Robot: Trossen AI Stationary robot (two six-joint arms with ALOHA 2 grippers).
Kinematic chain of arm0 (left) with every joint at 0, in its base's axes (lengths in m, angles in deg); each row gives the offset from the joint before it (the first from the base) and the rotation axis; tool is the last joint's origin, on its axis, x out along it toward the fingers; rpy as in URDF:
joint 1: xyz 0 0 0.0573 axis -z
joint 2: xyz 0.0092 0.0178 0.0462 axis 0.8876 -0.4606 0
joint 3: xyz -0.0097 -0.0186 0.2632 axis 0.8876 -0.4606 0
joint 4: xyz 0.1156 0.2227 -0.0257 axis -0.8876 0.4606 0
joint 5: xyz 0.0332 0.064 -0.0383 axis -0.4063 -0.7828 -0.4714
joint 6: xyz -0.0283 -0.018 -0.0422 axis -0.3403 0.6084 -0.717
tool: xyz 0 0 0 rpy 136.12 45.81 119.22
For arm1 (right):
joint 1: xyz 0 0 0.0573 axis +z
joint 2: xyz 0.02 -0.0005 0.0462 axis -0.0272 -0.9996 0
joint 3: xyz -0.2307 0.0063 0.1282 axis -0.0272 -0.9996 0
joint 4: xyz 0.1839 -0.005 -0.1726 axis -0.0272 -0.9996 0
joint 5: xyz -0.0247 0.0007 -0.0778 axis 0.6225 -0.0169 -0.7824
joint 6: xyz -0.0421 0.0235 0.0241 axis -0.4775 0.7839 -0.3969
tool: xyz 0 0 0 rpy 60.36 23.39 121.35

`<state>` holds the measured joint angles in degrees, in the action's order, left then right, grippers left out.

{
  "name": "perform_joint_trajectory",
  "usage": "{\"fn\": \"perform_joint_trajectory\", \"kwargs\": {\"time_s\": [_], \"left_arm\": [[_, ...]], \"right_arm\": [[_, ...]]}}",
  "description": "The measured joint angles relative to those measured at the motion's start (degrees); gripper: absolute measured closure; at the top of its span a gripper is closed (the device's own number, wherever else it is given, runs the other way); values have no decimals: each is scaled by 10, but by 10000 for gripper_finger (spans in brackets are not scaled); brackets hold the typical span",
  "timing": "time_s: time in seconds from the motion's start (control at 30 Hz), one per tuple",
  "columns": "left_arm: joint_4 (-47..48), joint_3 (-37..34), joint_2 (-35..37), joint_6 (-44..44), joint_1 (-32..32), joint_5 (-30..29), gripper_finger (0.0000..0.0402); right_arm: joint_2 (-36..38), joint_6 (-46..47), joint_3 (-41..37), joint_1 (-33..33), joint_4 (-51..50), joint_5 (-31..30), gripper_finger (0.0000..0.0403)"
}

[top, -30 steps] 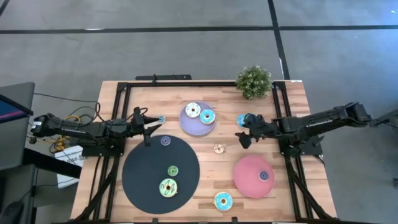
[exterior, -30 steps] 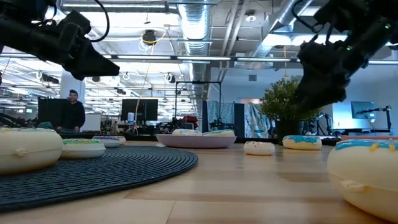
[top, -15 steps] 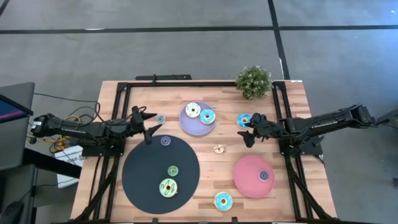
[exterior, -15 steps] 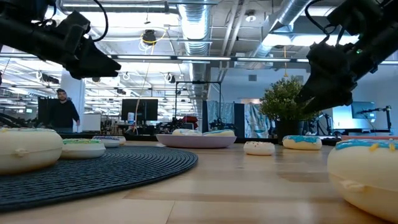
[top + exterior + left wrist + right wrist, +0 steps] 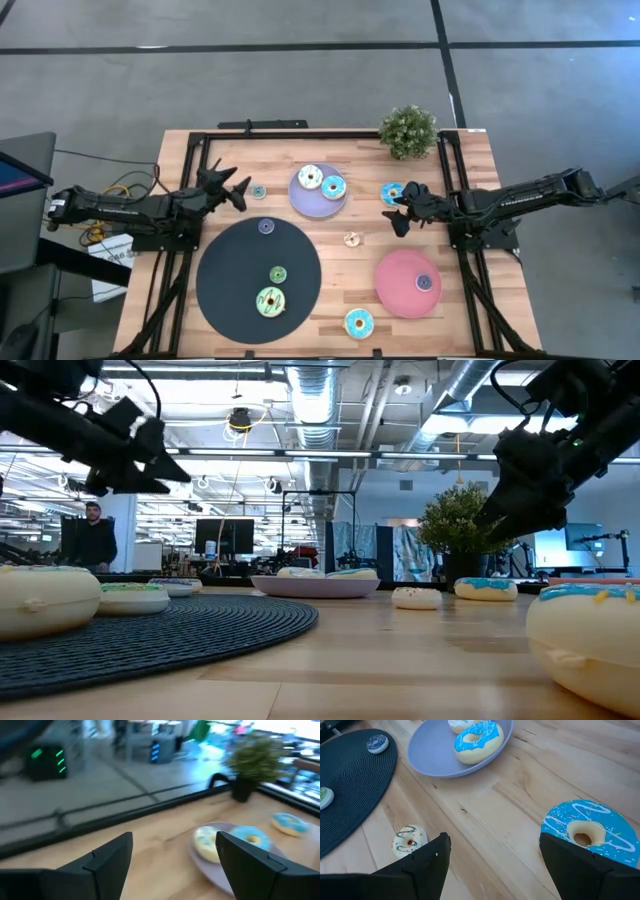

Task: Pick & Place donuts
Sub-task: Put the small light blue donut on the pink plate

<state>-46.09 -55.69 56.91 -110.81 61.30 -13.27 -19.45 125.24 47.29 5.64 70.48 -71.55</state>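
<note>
**Donuts on the tabletop, both grippers parted and empty**

High view. Left gripper point(image 5: 237, 187): fingers spread, nothing held, near the left edge of the tabletop point(image 5: 330, 305); a small blue donut point(image 5: 259, 191) lies on the wood just beside its tips, not between them. Right gripper point(image 5: 398, 210): fingers spread, nothing held; large blue donut point(image 5: 391, 193) lies by its far finger, toward the far right corner near the potted plant point(image 5: 408, 131). Lavender plate point(image 5: 303, 203), far centre: one white-iced donut point(image 5: 310, 177), one blue-iced donut point(image 5: 333, 186). Black mat point(image 5: 225, 285), near left: small purple donut point(image 5: 265, 227), small green donut point(image 5: 278, 273), large green-and-cream donut point(image 5: 270, 301). Pink plate point(image 5: 395, 290), near right: one small purple donut point(image 5: 423, 282). Small cream donut point(image 5: 351, 239), mid-table. Blue donut point(image 5: 358, 323), near edge.

Low view. Both grippers hang above the surface, clear of every donut.

Left wrist view. Own fingers point(image 5: 105, 865) apart; the lavender plate's two donuts lie ahead, beyond them.

Right wrist view. Own fingers point(image 5: 427, 862) apart; the large blue donut sits just ahead of one finger, the cream donut ahead of the other, bare wood between.
</note>
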Motion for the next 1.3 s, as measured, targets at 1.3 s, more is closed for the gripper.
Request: {"fn": "perform_joint_trajectory", "kwargs": {"time_s": [1.3], "left_arm": [[239, 259, -504, -141, -218, 328, 123]], "right_arm": [[0, -1, 0, 0, -3, 0, 107]]}}
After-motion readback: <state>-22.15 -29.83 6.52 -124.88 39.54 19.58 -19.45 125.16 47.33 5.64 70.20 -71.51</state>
